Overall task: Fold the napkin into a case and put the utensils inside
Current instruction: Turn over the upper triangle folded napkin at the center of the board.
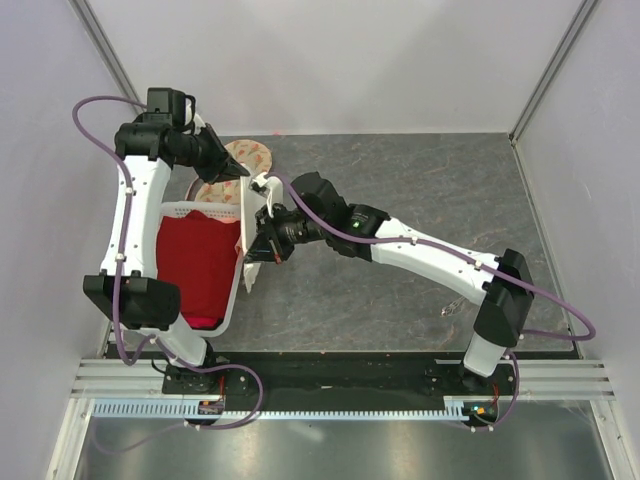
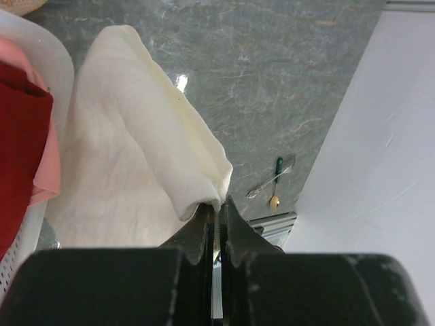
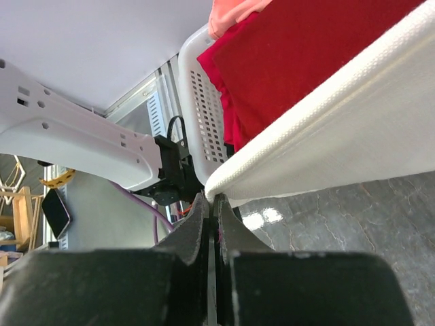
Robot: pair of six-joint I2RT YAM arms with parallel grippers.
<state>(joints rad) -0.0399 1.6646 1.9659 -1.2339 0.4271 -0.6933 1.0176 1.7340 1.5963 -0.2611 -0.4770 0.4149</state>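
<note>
Your white basket (image 1: 170, 212), frame left, holds a red cloth (image 1: 198, 265) and, it seems, a peach cloth (image 3: 231, 12). Your left gripper (image 2: 219, 207) and right gripper (image 3: 212, 204) each clamp an edge of the napkin (image 1: 250, 215), stretched beside the basket. Only the left wrist view clearly shows the utensils (image 2: 272, 183), lower right on the worktop (image 1: 420, 200).

- A basket (image 1: 172, 212) sits at the left side of the bench (image 1: 420, 180), just ahead of the left arm's base.
- A folded cloth (image 1: 198, 265) lies inside the basket.
- A second cloth (image 1: 252, 155) lies on the bench behind the basket.
- The napkin (image 1: 246, 225) stretches along the basket's right side. The left hand (image 1: 240, 180) pinches its far end and the right hand (image 1: 262, 252) its near end.
- The utensils (image 1: 450, 308) lie on the bench at the near right, beside the right arm's base and well apart from the napkin.
</note>
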